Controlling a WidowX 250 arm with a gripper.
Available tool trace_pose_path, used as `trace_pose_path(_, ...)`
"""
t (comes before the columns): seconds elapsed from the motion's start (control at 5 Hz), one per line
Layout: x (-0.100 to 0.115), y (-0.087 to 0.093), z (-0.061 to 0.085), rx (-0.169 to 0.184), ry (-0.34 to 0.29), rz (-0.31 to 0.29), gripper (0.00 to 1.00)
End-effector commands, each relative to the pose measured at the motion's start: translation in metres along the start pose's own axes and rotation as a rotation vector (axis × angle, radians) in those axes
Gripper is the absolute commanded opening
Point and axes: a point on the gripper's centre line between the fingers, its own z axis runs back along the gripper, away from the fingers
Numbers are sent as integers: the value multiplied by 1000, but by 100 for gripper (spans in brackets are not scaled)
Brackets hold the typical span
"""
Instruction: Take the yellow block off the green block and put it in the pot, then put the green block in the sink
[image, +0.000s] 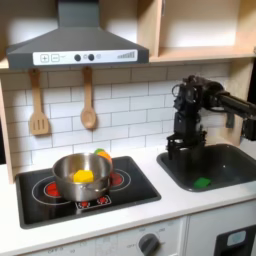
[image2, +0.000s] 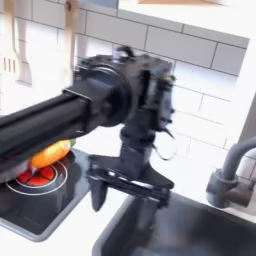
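In the first exterior view, the yellow block (image: 83, 176) lies inside the shiny silver pot (image: 80, 172), which stands on the black stove. The green block (image: 202, 182) rests on the floor of the dark grey sink (image: 232, 160), near its front. My gripper (image: 177, 150) hangs over the sink's back left corner, above and behind the green block and not touching it. In the second exterior view my gripper (image2: 128, 195) is open, its fingers spread wide with nothing between them, just above the sink (image2: 180, 228).
An orange-and-green toy piece (image: 101, 154) (image2: 50, 155) lies behind the pot on the stove (image: 40, 195). The grey faucet (image2: 232, 170) rises at the second exterior view's right. A wooden spatula (image: 38, 105) and spoon (image: 88, 100) hang on the tiled wall.
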Motion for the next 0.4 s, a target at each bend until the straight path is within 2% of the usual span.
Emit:
trace_pose_path(0.0, -16, 46, -5, 22, -2, 88, 100)
trace_pose_path(0.2, -26, 63, -4, 11, -16, 129, 100)
